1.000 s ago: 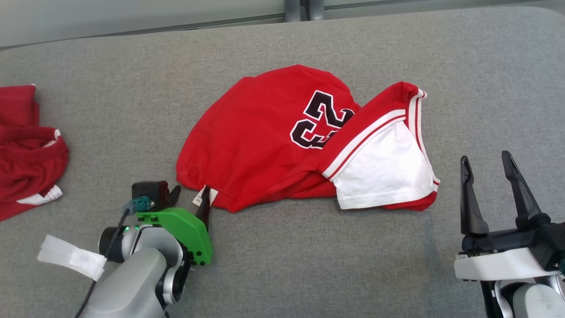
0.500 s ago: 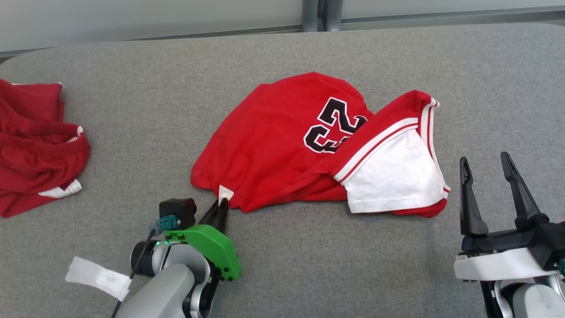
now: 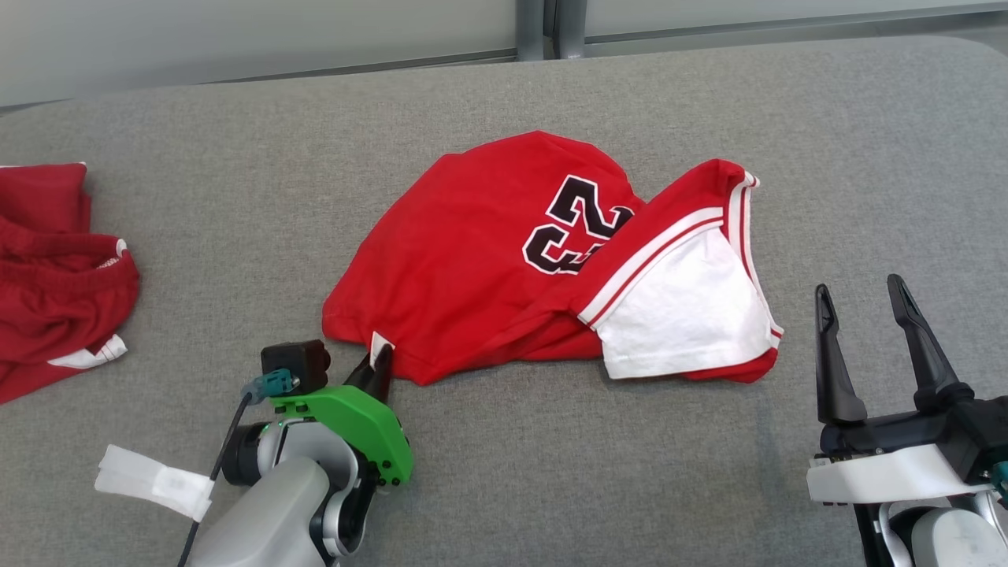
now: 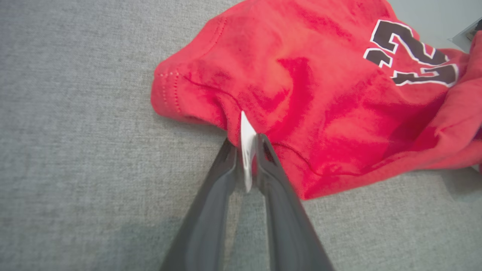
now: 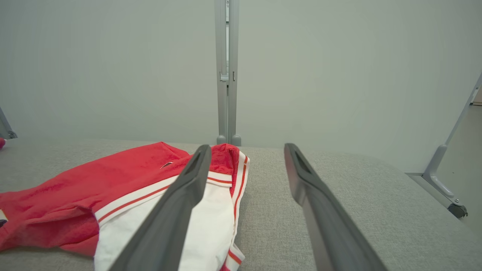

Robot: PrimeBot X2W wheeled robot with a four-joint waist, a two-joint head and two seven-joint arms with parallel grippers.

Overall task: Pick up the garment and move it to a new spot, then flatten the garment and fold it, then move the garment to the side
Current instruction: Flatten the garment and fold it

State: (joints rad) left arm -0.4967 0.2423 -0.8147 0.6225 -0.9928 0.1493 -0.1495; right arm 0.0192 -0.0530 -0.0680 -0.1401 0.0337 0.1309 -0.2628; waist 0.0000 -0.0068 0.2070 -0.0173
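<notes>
The garment (image 3: 488, 260) is a red jersey with a black "23" and a white, red-striped panel (image 3: 681, 315). It lies crumpled in the middle of the grey table (image 3: 551, 472). A small white label (image 4: 246, 150) stands up from its near-left hem. My left gripper (image 4: 247, 148) is at that hem, its dark fingers (image 4: 226, 177) a narrow gap apart with the label between them; in the head view the left gripper (image 3: 376, 364) meets the hem from below. My right gripper (image 3: 860, 295) stands wide open, off the garment's right side, with nothing in it.
Another red garment (image 3: 55, 276) lies bunched at the table's left edge. A grey post (image 5: 226, 75) and a pale wall run behind the table's far edge. Bare grey cloth stretches along the near side between the two arms.
My left gripper went from wide open to shut at the white label, and its fingers now stand slightly apart again. The head camera shifted. The right gripper stayed open and still.
</notes>
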